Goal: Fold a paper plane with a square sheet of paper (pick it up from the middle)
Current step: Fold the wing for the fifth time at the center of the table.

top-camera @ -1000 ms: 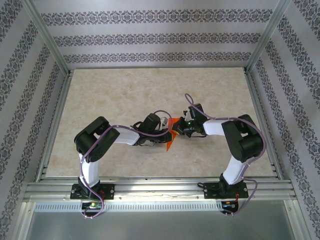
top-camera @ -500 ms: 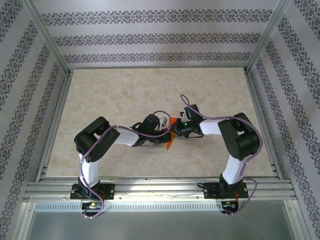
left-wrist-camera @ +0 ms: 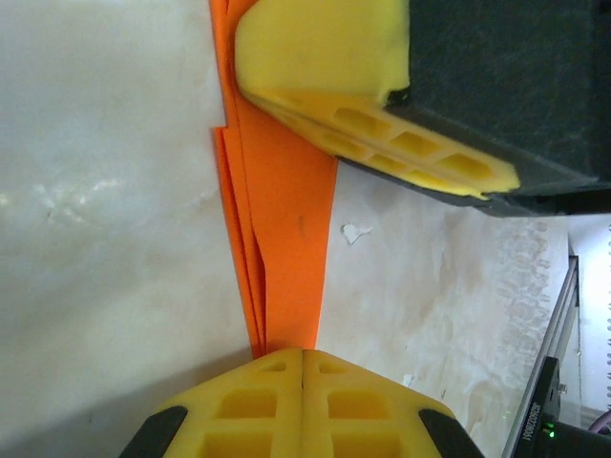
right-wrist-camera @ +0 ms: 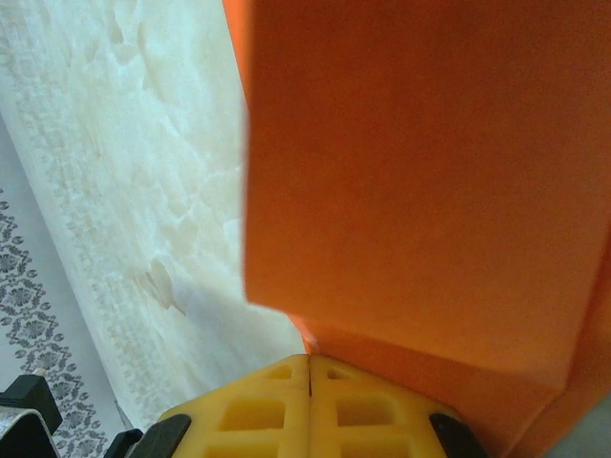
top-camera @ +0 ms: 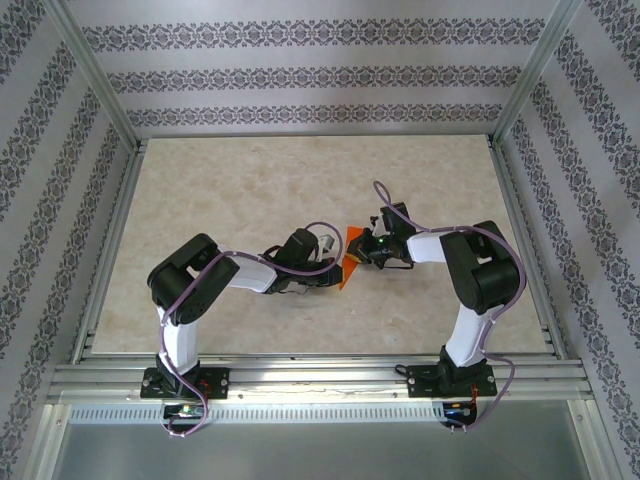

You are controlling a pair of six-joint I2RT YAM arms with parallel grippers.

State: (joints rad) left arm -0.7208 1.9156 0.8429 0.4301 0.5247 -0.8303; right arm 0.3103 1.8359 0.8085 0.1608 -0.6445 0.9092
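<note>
Where the left gripper pinches, its two yellow fingers are pressed flat together on one edge of the orange paper. The paper stands on edge in several folded layers, running away from the pads. At the paper's other end the right gripper is likewise clamped tight, its pads meeting on a corner of the sheet. In its wrist view a broad orange panel spreads above the pads, with a fold along the lower right. From the left wrist, one of the right gripper's ribbed yellow fingers lies against the far end of the paper.

Seen from above, the paper shows as a narrow orange sliver between the two gripper tips. The left arm reaches to it from one side and the right arm from the other. Whether the paper touches the surface below I cannot tell.

Under the paper lies the table, a pale beige top with a cloudy, marbled pattern. A small whitish fleck marks it just beside the paper.

Farther out from the paper, aluminium rails frame the table. Slanting metal posts rise at the far corners. Beyond them stand walls papered in light grey with dark ornamental bands. Nearest the camera, past the arm bases, runs a perforated metal strip.
</note>
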